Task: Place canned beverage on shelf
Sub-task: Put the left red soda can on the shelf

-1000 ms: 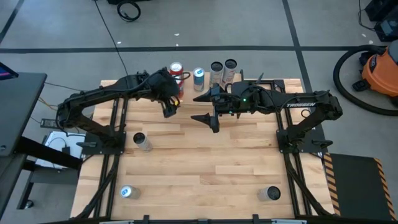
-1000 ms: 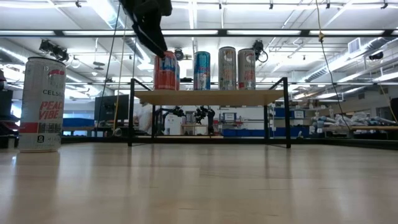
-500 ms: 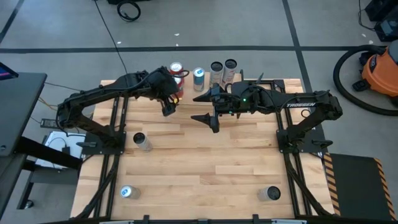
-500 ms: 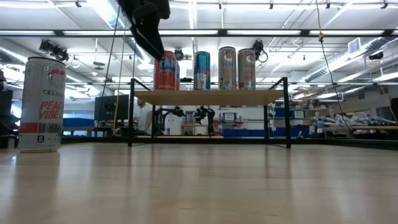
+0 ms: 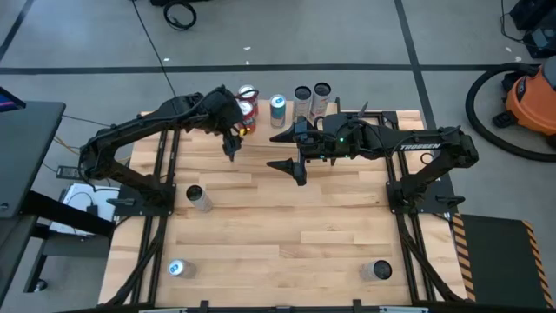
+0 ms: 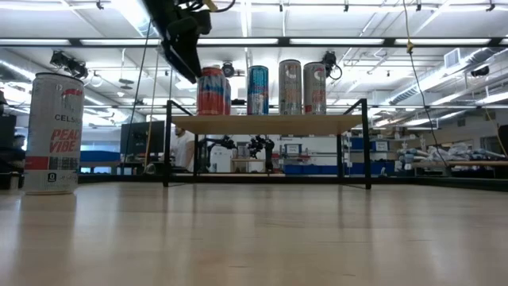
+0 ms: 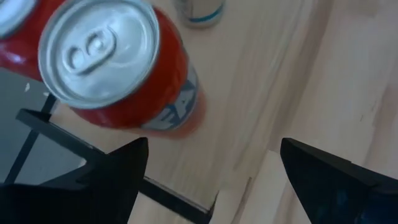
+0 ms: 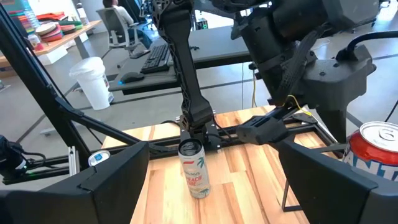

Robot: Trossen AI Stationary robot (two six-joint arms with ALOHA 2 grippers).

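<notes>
White "CELSIUS PEACH VIBE" can (image 6: 53, 133) stands on table; left hand (image 5: 230, 143) spread above shelf (image 6: 266, 124).

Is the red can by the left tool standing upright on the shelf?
Upright: the red aluminium can stands on the light wooden shelf, level with its neighbours; the open left tool is clear of it.

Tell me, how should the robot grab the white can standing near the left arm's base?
Grip the upright white can around its round side wall, mid-height, coming in level from the open table side. Its top is flat with a tab, so there is nothing to pinch there.
</notes>
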